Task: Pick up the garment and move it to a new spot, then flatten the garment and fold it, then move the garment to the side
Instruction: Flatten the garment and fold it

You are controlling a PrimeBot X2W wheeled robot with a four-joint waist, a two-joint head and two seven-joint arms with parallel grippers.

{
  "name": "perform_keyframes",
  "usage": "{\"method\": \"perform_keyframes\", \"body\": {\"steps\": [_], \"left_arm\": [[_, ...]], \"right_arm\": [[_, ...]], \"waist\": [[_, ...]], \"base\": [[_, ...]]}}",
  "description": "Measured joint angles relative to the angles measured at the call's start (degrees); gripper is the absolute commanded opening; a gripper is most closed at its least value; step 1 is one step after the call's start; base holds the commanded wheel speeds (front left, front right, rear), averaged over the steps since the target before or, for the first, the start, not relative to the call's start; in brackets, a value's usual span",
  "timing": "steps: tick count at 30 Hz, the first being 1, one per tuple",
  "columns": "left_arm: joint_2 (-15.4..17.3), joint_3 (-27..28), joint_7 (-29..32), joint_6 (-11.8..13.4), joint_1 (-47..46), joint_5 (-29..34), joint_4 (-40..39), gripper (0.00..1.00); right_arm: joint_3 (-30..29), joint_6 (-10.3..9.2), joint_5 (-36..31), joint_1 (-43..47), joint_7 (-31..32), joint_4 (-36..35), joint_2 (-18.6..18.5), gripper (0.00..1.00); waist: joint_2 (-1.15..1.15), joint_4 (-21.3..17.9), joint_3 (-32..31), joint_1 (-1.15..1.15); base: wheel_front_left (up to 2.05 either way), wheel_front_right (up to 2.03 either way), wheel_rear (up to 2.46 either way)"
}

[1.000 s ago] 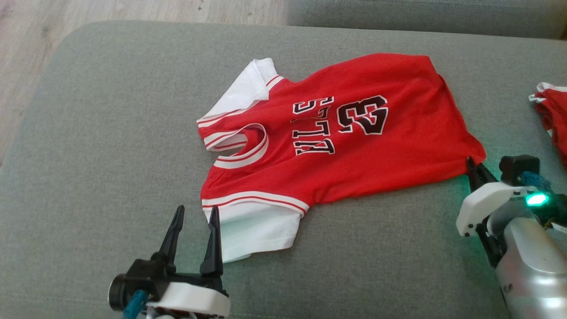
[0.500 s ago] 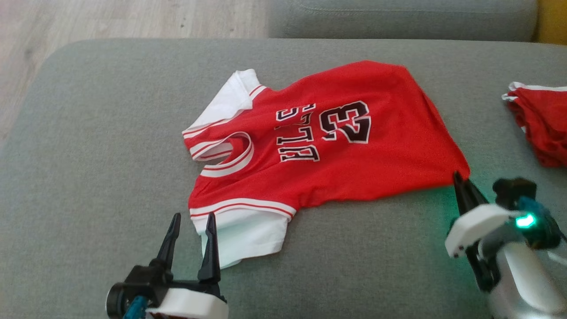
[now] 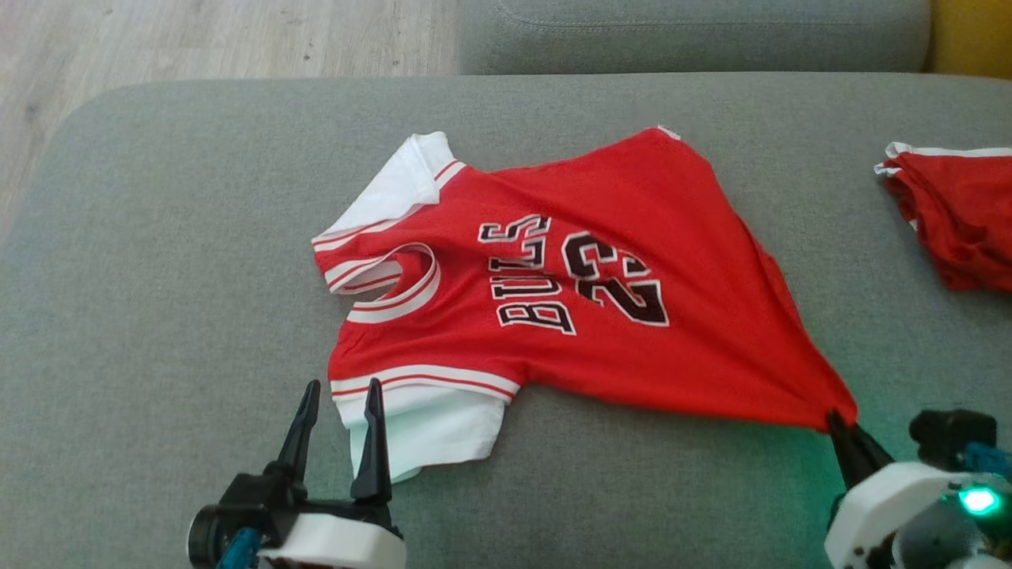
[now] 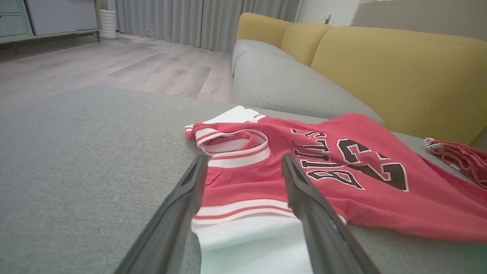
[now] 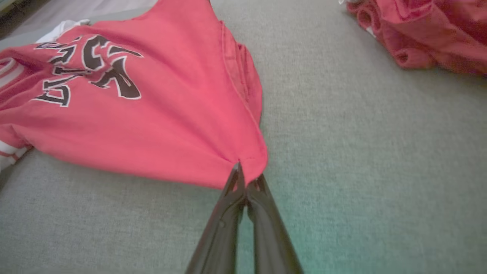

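where the red jersey (image 3: 569,300) lies face up near the middle of the grey cushion (image 3: 158,316), its black, white-edged "bulls" lettering and the number 23 show, rippled by soft wrinkles. its neckline is banded in white and red stripes, and both short sleeves are white with striped seams. the collar end points to the robot's left and the hem to its right. the near hem corner is drawn out into a taut point, and the right gripper (image 3: 840,423) has its two dark fingers pinched together on that corner. the left gripper (image 3: 340,391) stands with its fingers spread wide and holds nothing; the near white sleeve lies below its raised tips, and they do not touch it. the cushion is a woven grey fabric, tinted green near the right gripper. a crumpled red cloth (image 3: 957,213) with white trim lies well apart on the right. beyond the cushion are a pale wood floor (image 3: 198,39), a sofa (image 4: 380,68) with a grey seat and mustard-yellow back, and grey curtains (image 4: 205,19).
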Motion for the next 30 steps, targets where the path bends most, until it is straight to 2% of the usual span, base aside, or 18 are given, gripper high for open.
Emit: {"method": "perform_keyframes", "body": {"steps": [2,4,5,6,10,17,21,30], "left_arm": [[0.0,0.0,0.0,0.0,-0.1,0.0,0.0,1.0],[0.0,0.0,-0.4,0.0,-0.2,0.0,0.1,1.0],[0.0,0.0,-0.4,0.0,-0.2,0.0,0.1,1.0],[0.0,0.0,-0.4,0.0,-0.2,0.0,0.2,1.0],[0.0,0.0,-0.4,0.0,-0.2,-0.6,0.3,1.0],[0.0,0.0,-0.4,0.0,-0.2,-0.6,0.6,1.0],[0.0,0.0,-0.5,0.0,-0.2,-0.6,0.8,1.0],[0.1,-0.1,-0.5,0.0,-0.1,-1.5,2.0,1.0]], "right_arm": [[-1.1,0.0,0.0,0.9,0.9,-0.3,0.7,0.0],[-2.9,0.0,-0.1,0.8,0.9,-0.2,1.4,0.49],[-3.9,0.0,-0.1,0.8,0.4,-0.1,1.7,0.9],[-5.2,0.0,-0.1,0.7,0.0,0.0,2.2,1.0],[-9.8,0.0,-1.6,0.6,-1.8,1.9,2.6,1.0],[-10.9,0.0,-2.6,-1.0,-4.0,2.6,3.0,1.0],[-9.8,0.0,-3.8,-2.3,-4.9,1.3,3.0,1.0],[-2.6,0.0,-4.0,-3.0,-5.5,0.5,3.0,1.0]], "waist": [[0.0,0.1,0.2,0.0],[0.0,0.2,0.2,0.0],[0.0,0.3,0.1,0.0],[0.0,0.4,0.1,0.0],[0.0,0.5,-0.1,0.0],[0.0,0.6,-0.5,0.0],[0.0,0.8,-1.0,0.0],[0.0,1.6,-2.6,0.0]], "base": [[0.0,0.0,0.0],[0.0,0.0,0.0],[0.0,0.0,0.0],[0.0,0.0,0.0],[0.0,0.0,0.0],[0.0,0.0,0.0],[0.0,0.0,0.0],[0.0,0.0,0.0]]}}
